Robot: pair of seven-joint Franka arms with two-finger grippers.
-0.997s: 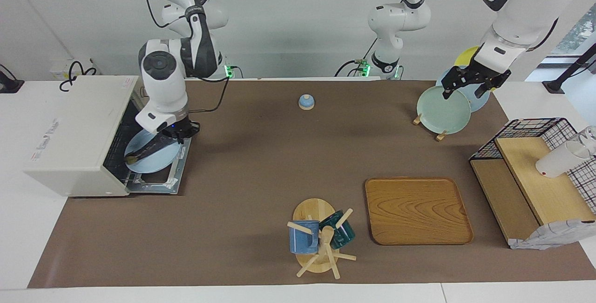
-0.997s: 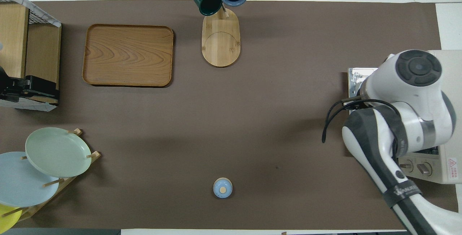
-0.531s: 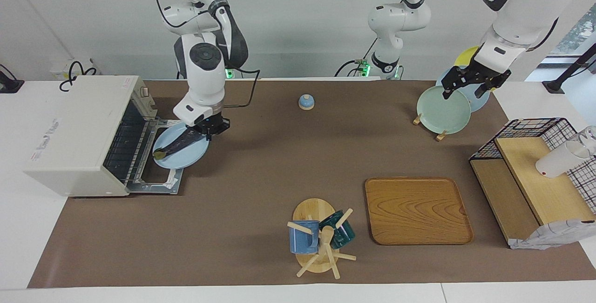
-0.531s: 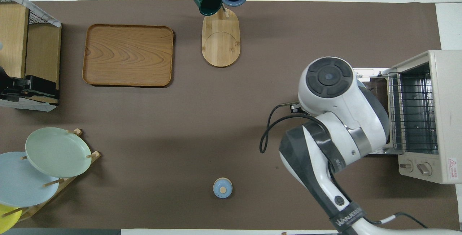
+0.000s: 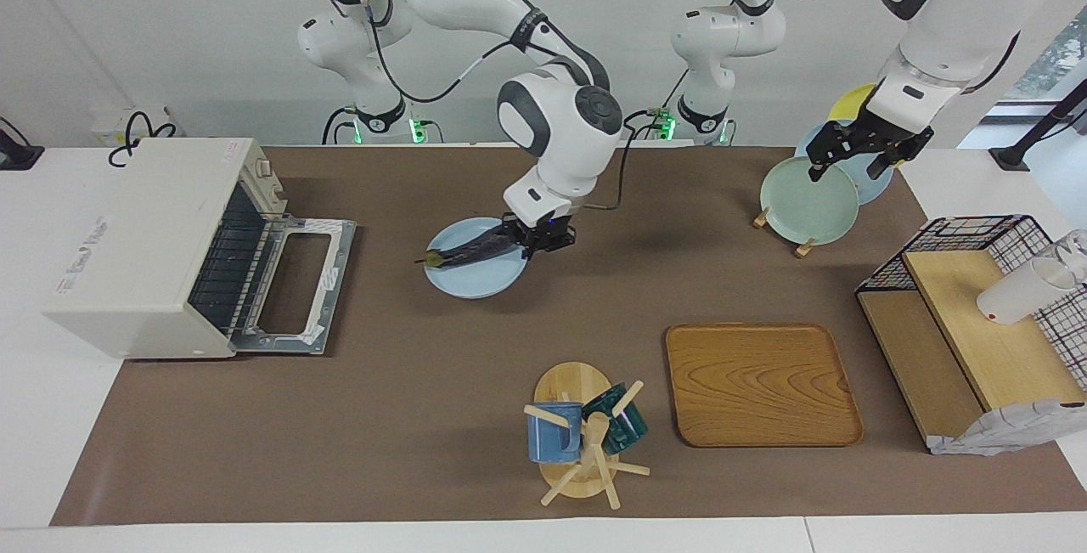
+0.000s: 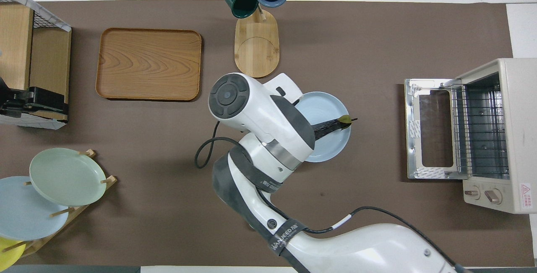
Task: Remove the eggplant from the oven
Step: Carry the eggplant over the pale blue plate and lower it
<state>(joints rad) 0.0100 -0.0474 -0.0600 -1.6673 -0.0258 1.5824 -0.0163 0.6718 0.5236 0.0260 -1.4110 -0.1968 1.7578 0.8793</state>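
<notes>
The eggplant lies dark and slender on a round light blue plate, its greenish stem tip pointing toward the oven. My right gripper is shut on the plate's rim and holds it just over the brown mat's middle. In the overhead view the eggplant and plate stick out from under the right arm, which hides the gripper. The oven stands at the right arm's end, door folded down, wire rack bare. My left gripper waits near the plate rack.
A plate rack holds green, blue and yellow plates. A small blue bell sits near the robots. A wooden tray and a mug tree stand farther out. A black wire basket shelf holds a white cup.
The right arm has drawn the plate with the eggplant out of the oven, over the open door, to above the mat's middle. The oven rack is now bare. The left arm has not moved.
</notes>
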